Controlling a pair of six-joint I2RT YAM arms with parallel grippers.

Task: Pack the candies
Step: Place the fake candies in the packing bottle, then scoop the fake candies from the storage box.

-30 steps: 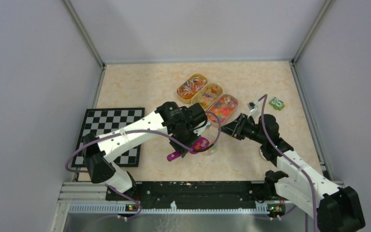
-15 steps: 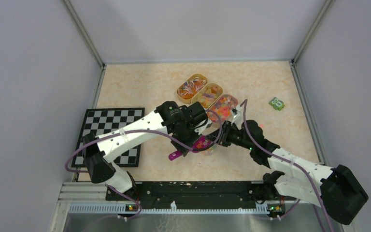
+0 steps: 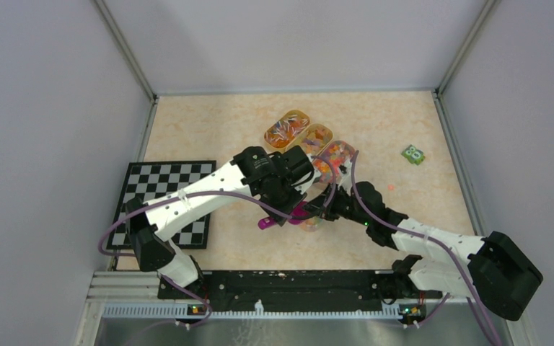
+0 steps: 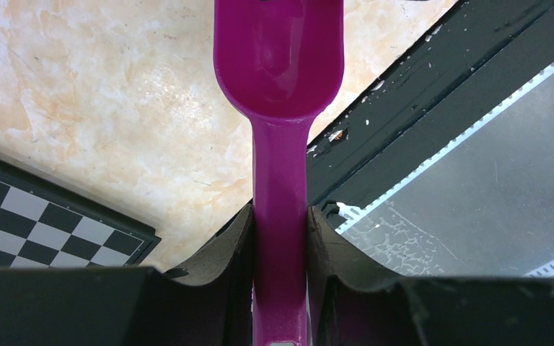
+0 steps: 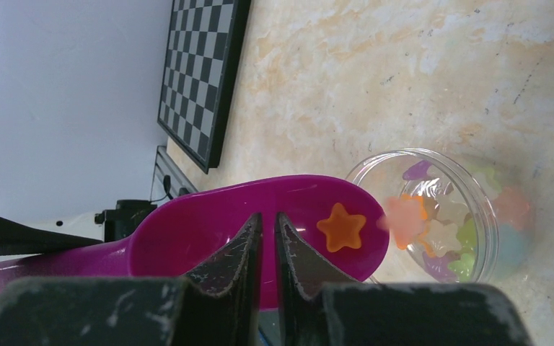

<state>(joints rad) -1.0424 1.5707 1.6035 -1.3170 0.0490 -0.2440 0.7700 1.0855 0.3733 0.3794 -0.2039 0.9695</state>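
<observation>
My left gripper (image 4: 279, 216) is shut on the handle of the purple scoop (image 4: 279, 65), which it holds tilted over a clear round cup (image 5: 433, 216) on the table. One orange star candy (image 5: 340, 227) lies in the scoop's bowl. A blurred pink one (image 5: 402, 214) is at the lip, over the cup. Several star candies (image 5: 443, 238) lie in the cup. My right gripper (image 5: 268, 216) has its fingertips inside the scoop's bowl, jaws almost together with nothing between them. From above, both grippers (image 3: 288, 205) (image 3: 317, 211) meet over the cup (image 3: 311, 223).
Three oval trays of mixed candies (image 3: 286, 128) (image 3: 310, 140) (image 3: 339, 151) stand in a row behind the arms. A chessboard (image 3: 166, 198) lies at the left. A small green item (image 3: 413, 154) sits at the right. The black rail (image 3: 288, 285) runs along the near edge.
My right gripper has swung left from beside the trays into the scoop's bowl, and its jaws have narrowed. The scoop has shifted slightly and most of its candies have left the bowl.
</observation>
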